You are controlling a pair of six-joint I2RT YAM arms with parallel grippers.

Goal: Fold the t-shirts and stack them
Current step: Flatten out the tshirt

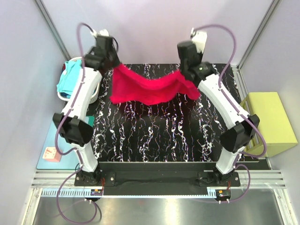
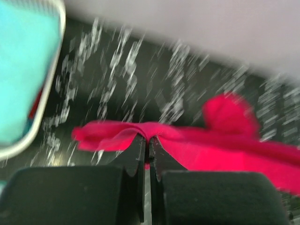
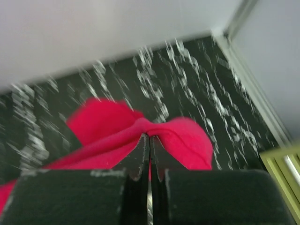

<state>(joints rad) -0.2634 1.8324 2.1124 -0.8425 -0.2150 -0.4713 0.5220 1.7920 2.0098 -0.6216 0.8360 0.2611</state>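
Two claws, one shirt: the left claw point(image 2: 149, 139) and right claw point(image 3: 150, 137) are each pinched shut on an edge of the red shirt point(image 1: 145, 89). It hangs stretched between them over the far part of the surface point(image 1: 154, 136), with its middle sagging. It's light, floppy cloth, so I'd guess it droops and bunches wherever it isn't held, and corners or hems look like the spots to grab. The turquoise shirt point(image 1: 70, 75) sits off left in a white bin point(image 2: 47, 112).

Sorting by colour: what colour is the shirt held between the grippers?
Crimson-red t-shirt; clearest from the top external view.
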